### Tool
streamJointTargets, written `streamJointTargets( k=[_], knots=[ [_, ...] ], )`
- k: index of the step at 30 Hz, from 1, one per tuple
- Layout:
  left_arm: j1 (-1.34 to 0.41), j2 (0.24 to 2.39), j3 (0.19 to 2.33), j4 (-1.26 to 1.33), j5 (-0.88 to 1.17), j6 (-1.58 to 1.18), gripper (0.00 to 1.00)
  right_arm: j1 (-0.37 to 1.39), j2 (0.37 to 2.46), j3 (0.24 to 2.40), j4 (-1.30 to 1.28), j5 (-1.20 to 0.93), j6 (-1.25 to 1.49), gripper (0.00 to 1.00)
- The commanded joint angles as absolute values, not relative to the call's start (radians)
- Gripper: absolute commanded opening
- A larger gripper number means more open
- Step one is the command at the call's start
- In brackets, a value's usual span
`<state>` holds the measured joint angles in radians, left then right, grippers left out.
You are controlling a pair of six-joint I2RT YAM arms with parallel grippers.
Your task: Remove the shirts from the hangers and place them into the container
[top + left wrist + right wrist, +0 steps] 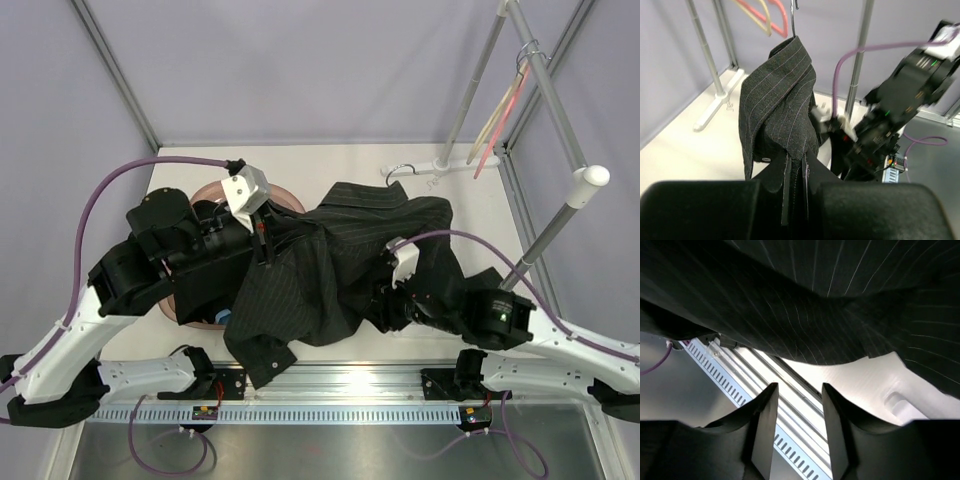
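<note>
The charcoal pinstriped shirt (330, 270) hangs in the air over the middle of the table, one edge reaching over the pinkish container (288, 194). A silver hanger hook (397, 171) pokes out at its collar; the hanger's body is hidden in the cloth. My left gripper (795, 165) is shut on a fold of this shirt (782, 105), lifting it above the container. My right gripper (799, 387) sits under the shirt's right side, open, with nothing between its fingers. A pink hanger (497, 130) and a cream hanger (488, 122) hang bare on the rack.
The grey rack pole (545, 80) slopes up at the right, with a white-capped post (594, 176) and a white foot (425, 170) at the back. Dark cloth fills the container under my left arm (160, 250). The metal rail (340, 385) runs along the near edge.
</note>
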<state>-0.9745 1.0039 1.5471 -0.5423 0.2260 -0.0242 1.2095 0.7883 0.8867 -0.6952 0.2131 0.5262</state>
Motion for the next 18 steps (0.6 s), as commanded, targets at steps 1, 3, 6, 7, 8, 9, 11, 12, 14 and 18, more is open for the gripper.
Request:
streamJointTargets(
  k=[1,3,6,7,8,9,11,12,14,18],
  knots=[
    [-0.974,0.957,1.502,-0.509,0.155,-0.041,0.0,1.215,0.83,1.168,-0.759,0.314,0.441,0.5],
    [-0.974,0.936,1.457,-0.505,0.146,-0.048,0.0,1.215,0.925,1.315,-0.822,0.36,0.353,0.5],
    [-0.974,0.902,1.427,-0.486,0.147,-0.064,0.0,1.215,1.086,1.622,-0.912,0.46,0.244,0.48],
    [-0.974,0.896,1.425,-0.489,0.146,-0.069,0.0,1.215,1.121,1.769,-0.932,0.516,0.229,0.48],
    [-0.974,0.893,1.427,-0.491,0.144,-0.072,0.0,1.215,1.185,1.832,-0.965,0.541,0.215,0.47],
    [-0.974,0.887,1.428,-0.494,0.144,-0.074,0.0,1.215,1.215,1.891,-0.974,0.558,0.189,0.47],
    [-0.974,0.879,1.43,-0.486,0.14,-0.08,0.0,1.209,1.279,2.02,-0.985,0.589,0.178,0.45],
    [-0.974,0.874,1.43,-0.483,0.14,-0.08,0.0,1.203,1.301,2.052,-0.991,0.598,0.179,0.44],
    [-0.974,0.87,1.44,-0.476,0.132,-0.078,0.0,1.198,1.334,2.114,-0.997,0.618,0.195,0.41],
    [-0.974,0.862,1.442,-0.437,0.117,-0.081,0.0,1.197,1.313,2.096,-0.933,0.67,0.244,0.36]
  ],
)
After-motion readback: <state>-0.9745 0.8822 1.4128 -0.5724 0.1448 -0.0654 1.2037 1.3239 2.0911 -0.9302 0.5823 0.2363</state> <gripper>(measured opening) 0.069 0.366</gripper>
